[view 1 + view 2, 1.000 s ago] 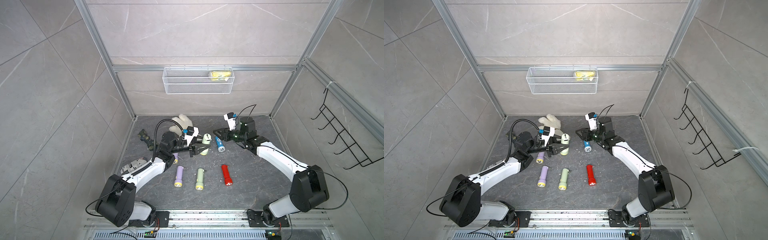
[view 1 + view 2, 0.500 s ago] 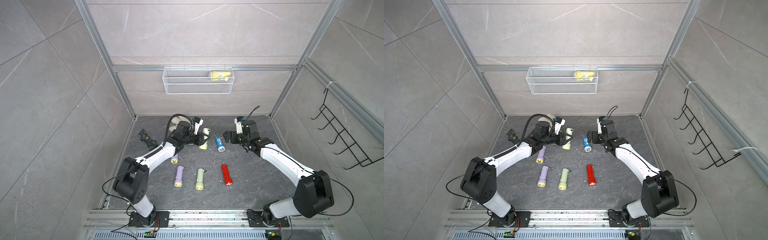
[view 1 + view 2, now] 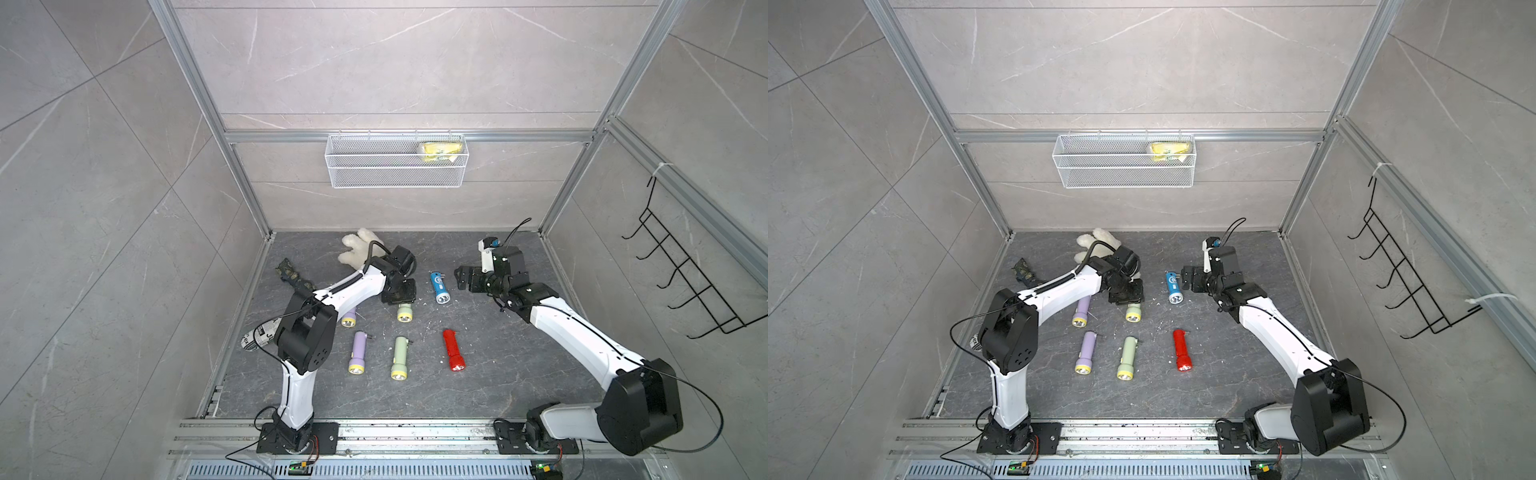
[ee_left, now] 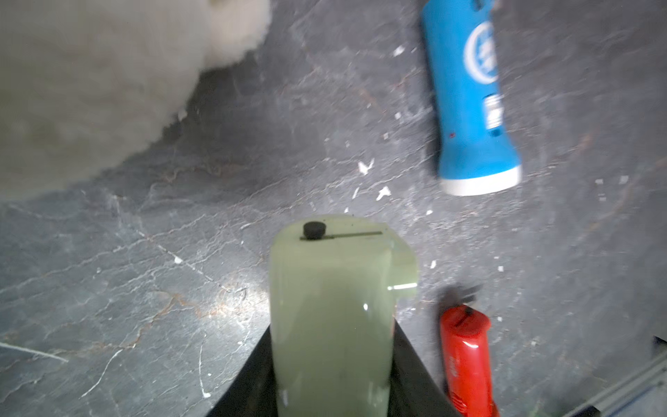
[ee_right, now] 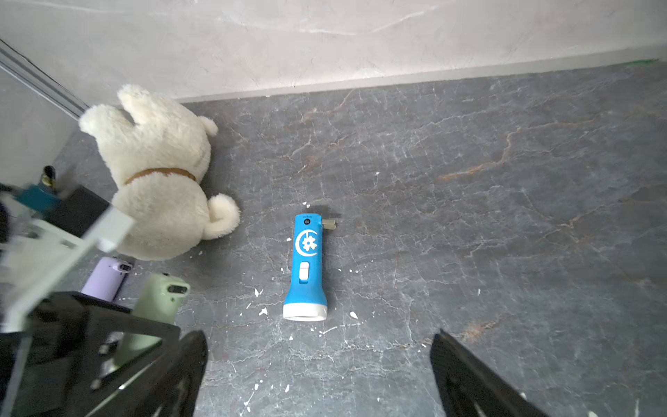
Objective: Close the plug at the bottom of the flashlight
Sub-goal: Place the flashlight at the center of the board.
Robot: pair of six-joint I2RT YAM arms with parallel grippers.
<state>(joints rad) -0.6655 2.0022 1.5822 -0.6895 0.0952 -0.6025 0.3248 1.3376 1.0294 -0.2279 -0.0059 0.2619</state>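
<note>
My left gripper (image 3: 399, 291) (image 4: 332, 326) is shut on a pale green flashlight (image 4: 330, 289) (image 3: 1133, 311), held low over the dark floor with its yellow lens end toward the front. Its bottom end shows a black knob and a thin slot (image 4: 341, 234); whether the plug is folded in I cannot tell. The right wrist view shows this flashlight (image 5: 158, 299) beside the plush dog. My right gripper (image 3: 462, 279) (image 5: 317, 335) stands open and empty, just right of a blue flashlight (image 3: 439, 286) (image 5: 306, 267) lying on the floor with its plug prongs (image 5: 329, 224) sticking out sideways.
A red flashlight (image 3: 453, 350), a green one (image 3: 400, 357) and two purple ones (image 3: 357, 352) (image 3: 349, 319) lie toward the front. A white plush dog (image 3: 359, 247) sits at the back, and a camouflage object (image 3: 291, 276) lies left. A wire basket (image 3: 397, 166) hangs on the back wall.
My right gripper has opened and drawn back to the right, away from the green flashlight. My left arm has carried that flashlight lower and toward the front.
</note>
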